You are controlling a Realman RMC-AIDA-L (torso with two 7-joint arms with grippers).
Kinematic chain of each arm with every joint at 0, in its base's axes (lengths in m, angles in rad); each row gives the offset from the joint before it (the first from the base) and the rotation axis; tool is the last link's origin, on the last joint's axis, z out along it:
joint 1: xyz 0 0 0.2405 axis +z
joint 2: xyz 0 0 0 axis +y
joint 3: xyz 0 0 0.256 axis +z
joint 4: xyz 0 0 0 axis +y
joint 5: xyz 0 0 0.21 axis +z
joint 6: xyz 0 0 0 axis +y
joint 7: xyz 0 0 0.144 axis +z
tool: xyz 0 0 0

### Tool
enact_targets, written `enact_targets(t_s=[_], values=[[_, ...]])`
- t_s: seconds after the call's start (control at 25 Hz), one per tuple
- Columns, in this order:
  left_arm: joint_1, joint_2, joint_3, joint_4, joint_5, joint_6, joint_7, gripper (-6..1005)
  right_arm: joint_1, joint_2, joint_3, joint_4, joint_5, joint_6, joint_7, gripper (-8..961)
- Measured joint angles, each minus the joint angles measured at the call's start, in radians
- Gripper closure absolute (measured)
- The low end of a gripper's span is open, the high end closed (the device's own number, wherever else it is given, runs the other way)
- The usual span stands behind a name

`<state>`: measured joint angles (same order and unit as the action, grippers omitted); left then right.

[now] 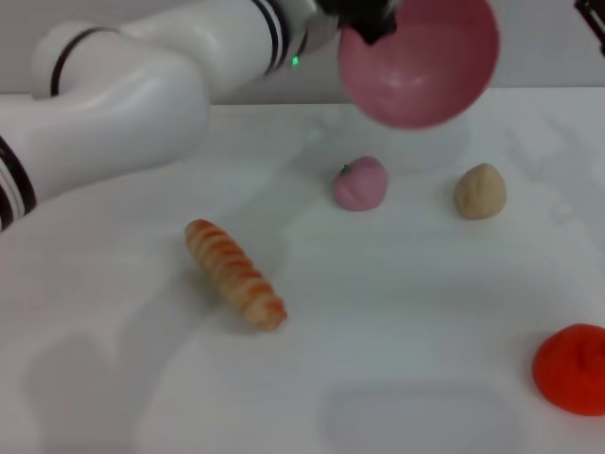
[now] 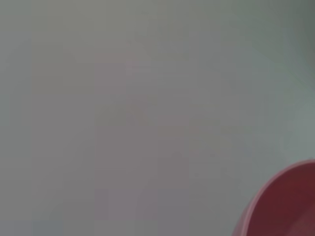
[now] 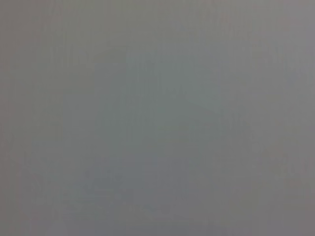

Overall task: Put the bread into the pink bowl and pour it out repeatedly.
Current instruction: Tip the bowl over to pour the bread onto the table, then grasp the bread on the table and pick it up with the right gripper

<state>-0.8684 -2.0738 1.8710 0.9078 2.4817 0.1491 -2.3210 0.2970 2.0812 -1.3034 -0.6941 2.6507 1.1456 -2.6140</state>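
The bread [image 1: 233, 272] lies on the white table, left of centre, an orange-red loaf with cream stripes set on a slant. My left arm reaches across the top of the head view, and its gripper [image 1: 367, 19] is shut on the rim of the pink bowl [image 1: 423, 59]. The bowl hangs tipped in the air above the far side of the table, with nothing visible inside. Part of the pink bowl [image 2: 283, 206] also shows in the left wrist view. A dark sliver of my right gripper [image 1: 594, 24] shows at the top right edge.
A small pink peach-like fruit [image 1: 360, 183] and a beige lump [image 1: 480, 191] sit on the table under and beside the raised bowl. An orange-red crinkly blob [image 1: 573, 368] rests near the right edge. The right wrist view shows only plain grey.
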Motion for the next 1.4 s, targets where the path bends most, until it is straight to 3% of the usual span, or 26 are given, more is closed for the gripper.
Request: enact_targets(t_s=[0.32,0.4,0.48,0.52,0.68,0.8,0.84,0.88,0.96,1.04,1.2,1.4], values=[[-0.092,0.007,-0.206,-0.008,-0.020,0.207,-0.150,955,0.077,-0.005,-0.025,0.118,-0.002,-0.019,0.000,281],[-0.127,0.010,-0.343,0.009,-0.025,0.351,-0.150,955,0.087,-0.006,-0.026,0.139,-0.003,-0.029,0.000,281],[-0.148,0.013,-0.424,0.013,-0.026,0.444,-0.141,955,0.094,-0.006,-0.027,0.152,-0.004,-0.055,0.000,281],[-0.148,0.013,-0.424,0.013,-0.026,0.444,-0.141,955,0.098,-0.006,-0.029,0.158,-0.004,-0.070,0.000,281],[-0.206,0.022,-0.700,0.003,-0.020,0.704,-0.065,955,0.124,-0.006,-0.033,0.200,-0.004,-0.155,0.000,281],[-0.206,0.022,-0.700,0.003,-0.020,0.704,-0.065,955,0.144,-0.006,-0.034,0.247,-0.005,-0.185,0.000,281],[-0.213,0.041,-0.804,0.011,-0.011,0.813,-0.036,955,0.147,-0.006,-0.034,0.256,-0.005,-0.195,0.002,281],[-0.213,0.041,-0.804,0.011,-0.011,0.813,-0.036,955,0.149,-0.006,-0.034,0.260,-0.005,-0.213,0.008,281],[-0.200,0.089,-0.888,0.014,0.017,0.914,-0.044,955,0.158,-0.009,-0.035,0.261,-0.005,-0.283,0.040,281],[-0.196,0.094,-0.908,0.012,0.024,0.930,-0.044,955,0.177,-0.015,-0.042,0.258,-0.033,-0.373,0.113,281],[-0.168,0.106,-0.937,0.010,0.039,0.967,-0.043,955,0.255,-0.034,-0.048,0.256,-0.279,-0.517,0.439,281],[-0.144,0.101,-0.933,0.004,0.039,0.968,-0.032,955,0.340,-0.041,-0.049,0.160,-0.749,-0.485,0.905,282]])
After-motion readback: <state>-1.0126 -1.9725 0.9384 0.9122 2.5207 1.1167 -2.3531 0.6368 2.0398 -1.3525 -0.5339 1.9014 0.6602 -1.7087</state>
